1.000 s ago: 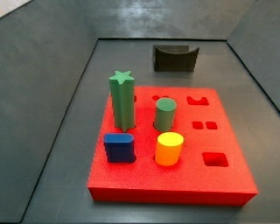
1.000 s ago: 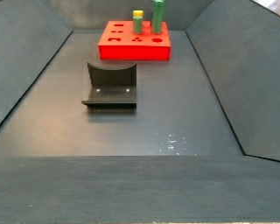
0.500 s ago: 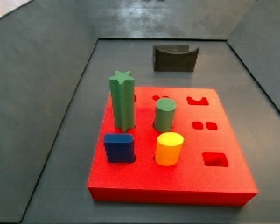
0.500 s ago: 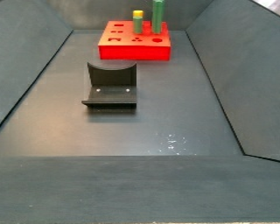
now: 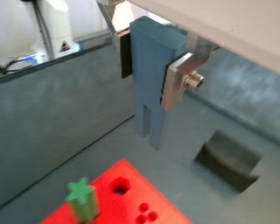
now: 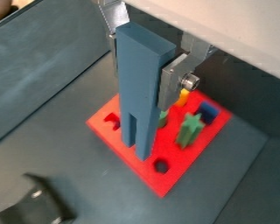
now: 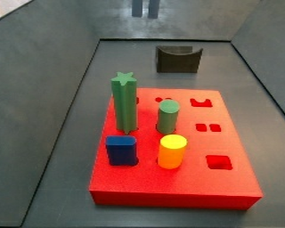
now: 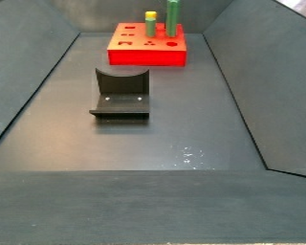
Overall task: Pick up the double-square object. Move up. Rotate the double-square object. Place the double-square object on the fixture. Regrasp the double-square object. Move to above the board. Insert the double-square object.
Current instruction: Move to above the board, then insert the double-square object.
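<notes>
My gripper (image 5: 150, 63) is shut on the double-square object (image 5: 154, 96), a long grey-blue bar that hangs upright with its slotted end down. Both wrist views show it, with a silver finger (image 6: 174, 80) pressed on its side. The bar hangs high above the red board (image 6: 122, 138). In a side view only the bar's two-pronged lower end (image 7: 145, 8) shows at the top edge, above the fixture (image 7: 178, 59); the gripper itself is out of that view. The board (image 7: 199, 183) lies near the front there.
On the board stand a green star post (image 7: 124, 100), a green cylinder (image 7: 167, 116), a dark-blue block (image 7: 121, 150) and a yellow cylinder (image 7: 171, 151). The fixture (image 8: 120, 91) stands mid-floor before the board (image 8: 149, 55). Sloping grey walls enclose the floor.
The bar's lower end has come into the top of a side view, where nothing showed a second ago. Board, pegs and fixture have not moved.
</notes>
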You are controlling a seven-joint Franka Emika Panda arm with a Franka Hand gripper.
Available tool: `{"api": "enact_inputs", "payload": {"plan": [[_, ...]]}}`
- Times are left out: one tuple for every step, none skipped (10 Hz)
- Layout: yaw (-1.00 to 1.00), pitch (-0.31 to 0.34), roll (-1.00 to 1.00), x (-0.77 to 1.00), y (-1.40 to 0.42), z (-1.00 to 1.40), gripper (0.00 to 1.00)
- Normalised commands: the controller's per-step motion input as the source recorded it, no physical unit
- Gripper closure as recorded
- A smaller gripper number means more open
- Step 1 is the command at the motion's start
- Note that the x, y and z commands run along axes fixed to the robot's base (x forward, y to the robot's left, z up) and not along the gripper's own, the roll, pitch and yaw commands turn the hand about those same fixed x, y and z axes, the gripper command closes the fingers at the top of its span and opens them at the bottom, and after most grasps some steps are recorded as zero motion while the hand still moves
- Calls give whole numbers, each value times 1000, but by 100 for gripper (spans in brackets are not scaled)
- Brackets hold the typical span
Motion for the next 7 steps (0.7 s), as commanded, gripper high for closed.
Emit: {"api": "enact_inputs", "payload": {"plan": [[-7,-1,-518,-56,12,6,100],[-4,-16,-342,-46,7,-3,100],[-5,-18,-206,-37,13,3,100],[54,0,13,51,-37,-71,100],[11,-77,0,280,-229,-180,100],[91,-144,-89,549,-303,-160,100],[34,0,-71,900,-209,-231,100]]}}
